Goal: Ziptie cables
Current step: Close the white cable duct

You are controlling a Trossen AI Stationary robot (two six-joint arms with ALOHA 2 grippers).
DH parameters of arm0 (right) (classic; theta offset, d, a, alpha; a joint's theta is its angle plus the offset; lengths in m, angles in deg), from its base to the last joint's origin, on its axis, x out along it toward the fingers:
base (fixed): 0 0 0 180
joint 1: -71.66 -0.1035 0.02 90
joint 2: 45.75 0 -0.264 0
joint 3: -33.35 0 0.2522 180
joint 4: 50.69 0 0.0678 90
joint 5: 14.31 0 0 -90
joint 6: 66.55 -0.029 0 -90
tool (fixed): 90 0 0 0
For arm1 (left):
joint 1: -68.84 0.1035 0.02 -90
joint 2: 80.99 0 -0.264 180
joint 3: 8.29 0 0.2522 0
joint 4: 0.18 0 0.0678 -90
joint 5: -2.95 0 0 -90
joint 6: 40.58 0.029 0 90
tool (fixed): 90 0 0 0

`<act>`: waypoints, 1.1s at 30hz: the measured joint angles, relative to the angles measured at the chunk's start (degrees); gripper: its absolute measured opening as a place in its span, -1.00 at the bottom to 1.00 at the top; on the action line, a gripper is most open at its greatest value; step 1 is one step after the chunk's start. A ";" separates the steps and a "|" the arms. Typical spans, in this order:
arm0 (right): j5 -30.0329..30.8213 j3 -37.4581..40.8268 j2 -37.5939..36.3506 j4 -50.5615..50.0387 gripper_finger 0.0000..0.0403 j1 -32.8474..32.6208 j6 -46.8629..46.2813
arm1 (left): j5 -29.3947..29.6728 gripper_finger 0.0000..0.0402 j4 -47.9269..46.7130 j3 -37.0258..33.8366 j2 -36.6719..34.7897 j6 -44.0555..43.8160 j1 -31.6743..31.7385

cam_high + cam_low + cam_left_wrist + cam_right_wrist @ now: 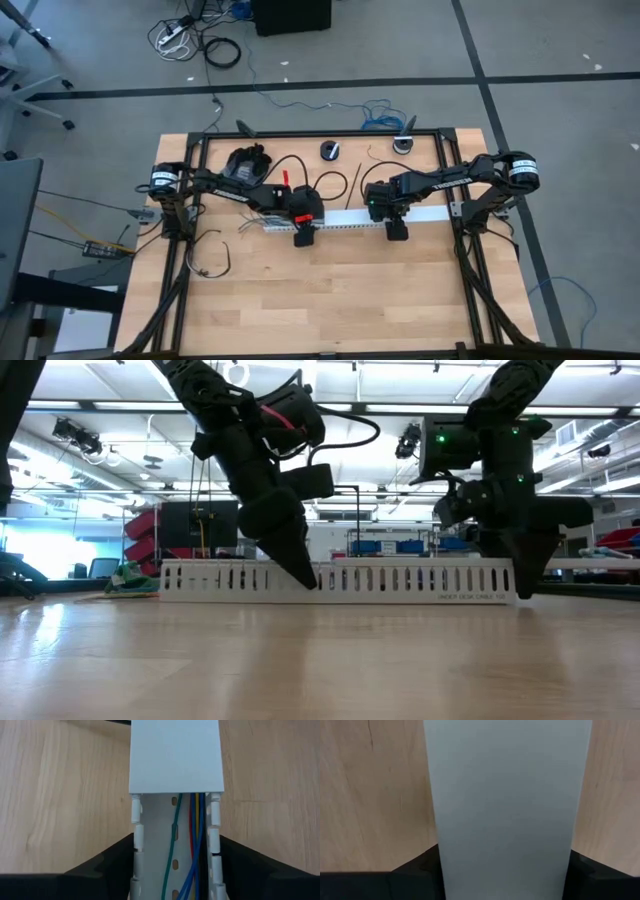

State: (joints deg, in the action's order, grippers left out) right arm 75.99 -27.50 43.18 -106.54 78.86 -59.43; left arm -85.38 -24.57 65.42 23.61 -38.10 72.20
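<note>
On the pale wooden tabletop (pixel 350 290), both grippers straddle the long white slotted plastic duct (pixel 400 580): left gripper (pixel 175 870) and right gripper (pixel 505 870) each clasp its sides, under bright workshop ceiling lights (pixel 90 420).

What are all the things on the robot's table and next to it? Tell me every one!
table: one, light wood, under everything
duct: one, white, slotted, lying across the table's middle
duct cover: one, white, on top of the duct, one stretch left uncovered
wires in the duct: several, green, blue, red, yellow, showing where the cover stops
thin wires: a few, dark, loose on the table's left side
round things: two, one dark, one light, at the table's far edge
blue cable: one, on the floor beyond the table
left claw: one, black, over the duct's left part
right claw: one, black, over the duct's right part
</note>
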 joint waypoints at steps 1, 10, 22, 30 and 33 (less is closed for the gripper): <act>0.04 0.02 0.00 0.00 0.14 0.00 0.04 | 0.02 0.18 0.20 -0.07 0.00 -0.04 0.00; 0.11 0.09 0.02 0.37 0.14 0.01 0.89 | 0.19 0.12 0.89 -0.11 0.00 -0.13 0.00; 2.50 -1.00 0.04 -1.55 0.33 -1.06 -1.83 | 0.63 0.12 0.45 -0.11 0.00 -0.31 0.00; 2.51 -2.43 0.04 -4.45 0.62 -2.68 -3.48 | 0.66 0.11 0.12 -0.07 0.00 -0.33 0.00; 1.42 -2.51 0.04 -6.84 0.68 -3.01 -4.45 | 0.63 0.11 -0.34 0.02 -0.01 -0.49 0.00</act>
State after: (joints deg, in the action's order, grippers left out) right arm 77.41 -30.01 43.22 -113.37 75.85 -63.89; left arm -84.75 -24.91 65.44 23.59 -38.59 72.20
